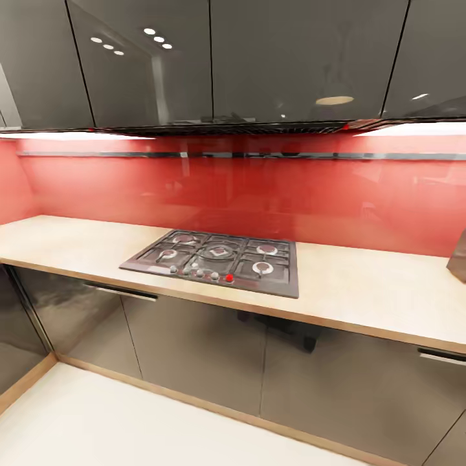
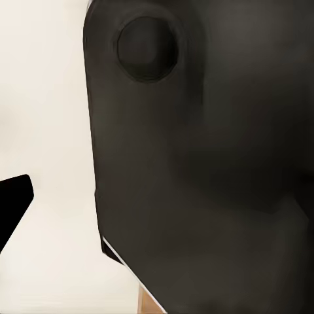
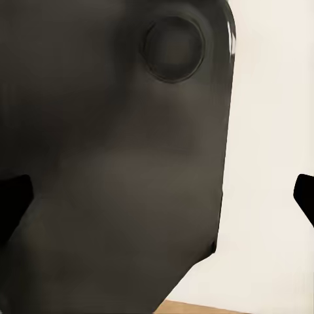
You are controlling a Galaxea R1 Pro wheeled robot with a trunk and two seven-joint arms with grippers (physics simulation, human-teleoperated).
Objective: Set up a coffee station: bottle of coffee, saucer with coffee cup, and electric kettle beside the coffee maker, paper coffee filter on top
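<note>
The countertop (image 1: pixel 362 291), light beige with a wood-coloured edge, runs across the head view below a red backsplash. A brownish-dark object (image 1: pixel 459 257) stands on it at the far right, cut off by the picture's edge; I cannot tell what it is. The coffee maker, bottle of coffee, paper coffee filter, saucer, coffee cup and electric kettle are out of view. My right gripper (image 3: pixel 157 196) is open and empty, its black fingertips (image 3: pixel 13 196) far apart. My left gripper (image 2: pixel 157 196) holds nothing; one fingertip (image 2: pixel 14 199) sits wide at the edge.
A black gas hob (image 1: pixel 217 259) with several burners and knobs is set into the counter's middle. Glossy dark wall cabinets (image 1: pixel 213 58) hang above, dark base cabinets (image 1: pixel 194 349) stand below. Both wrist views look past a dark robot body part (image 2: pixel 196 163) onto pale floor (image 3: pixel 268 131).
</note>
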